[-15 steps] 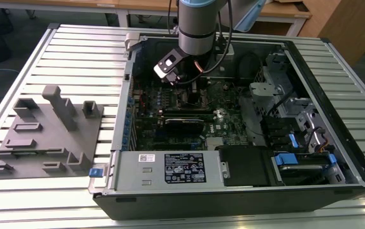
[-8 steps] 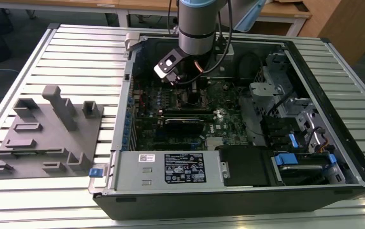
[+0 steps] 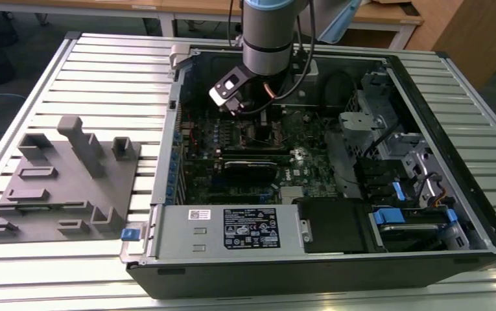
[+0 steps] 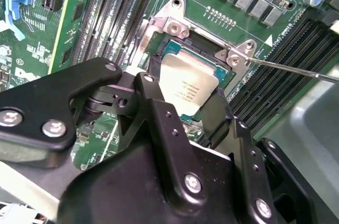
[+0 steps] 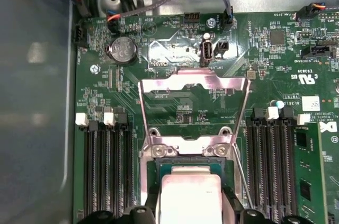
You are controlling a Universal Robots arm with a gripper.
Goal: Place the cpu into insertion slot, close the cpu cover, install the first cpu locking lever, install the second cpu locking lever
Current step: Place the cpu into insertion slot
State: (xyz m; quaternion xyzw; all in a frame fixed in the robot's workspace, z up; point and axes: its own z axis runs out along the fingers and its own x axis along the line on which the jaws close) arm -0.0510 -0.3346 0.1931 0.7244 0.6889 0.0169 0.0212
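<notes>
Cpu [image 4: 185,89] sits clamped between the jaws over the insertion slot [image 4: 175,49].

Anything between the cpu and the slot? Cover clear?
Nothing visible. The cpu cover is swung open, off the insertion slot, and the lever rod lies off to one side. The cpu is right at the slot's opening, with the gripper at it.

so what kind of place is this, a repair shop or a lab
Probably a robotics lab or test bench: a robot arm reaches into an open computer case on a slatted metal table, a grey fixture block beside it, wooden desks behind.
</notes>
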